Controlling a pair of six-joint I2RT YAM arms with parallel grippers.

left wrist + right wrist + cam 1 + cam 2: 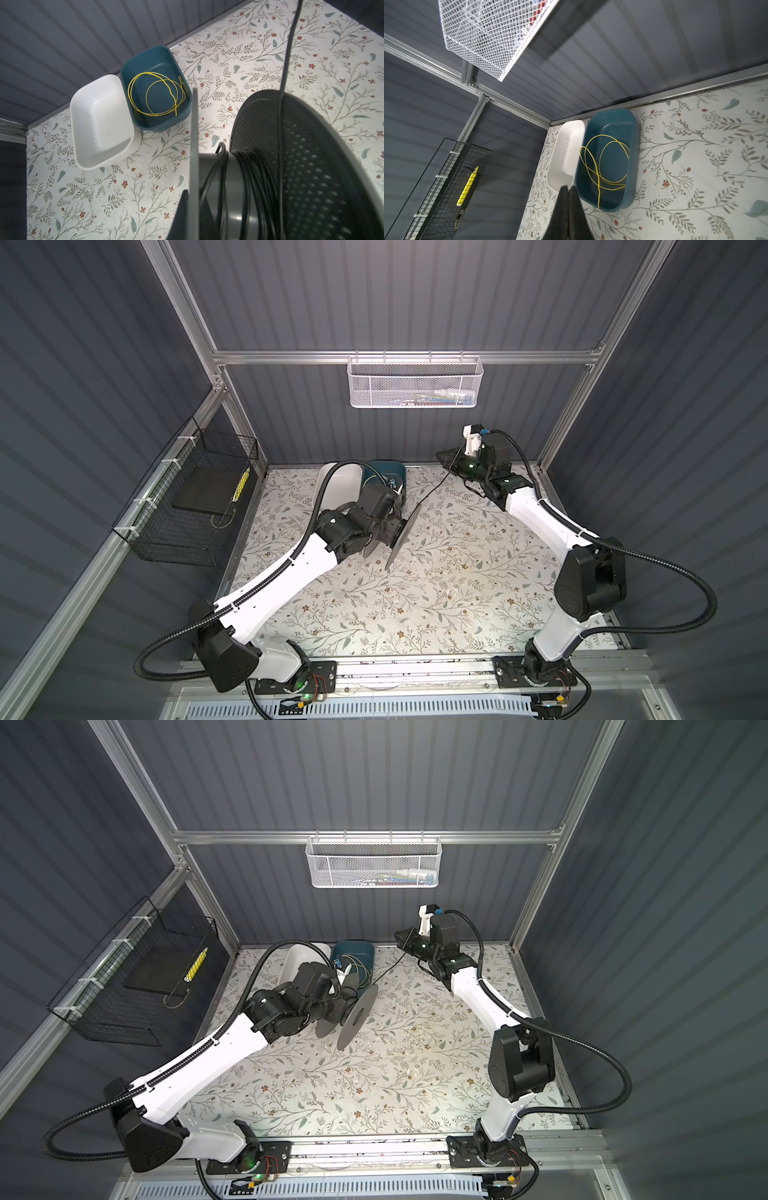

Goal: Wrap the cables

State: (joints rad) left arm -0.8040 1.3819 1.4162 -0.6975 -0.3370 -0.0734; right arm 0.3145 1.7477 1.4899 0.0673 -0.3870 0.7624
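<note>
My left gripper [194, 193] is shut on one flange of a grey spool [401, 537] [357, 1017], held on edge well above the table's middle. The black cable [249, 176] is wound in several turns on the spool's hub. One strand of it [432, 489] [388, 969] runs taut up and back to my right gripper [441, 457] [400, 936], which hangs raised near the back wall. In the right wrist view its fingers [562, 199] are pressed together and the strand itself does not show. A yellow cable [155, 93] [602, 162] lies coiled in a teal bin [145, 52].
A white bin [101, 122] [338, 485] stands against the teal bin [386, 466] at the back wall, behind the left arm. A white mesh basket [415, 381] hangs on the back rail. On the left wall hangs a black wire basket [187, 497].
</note>
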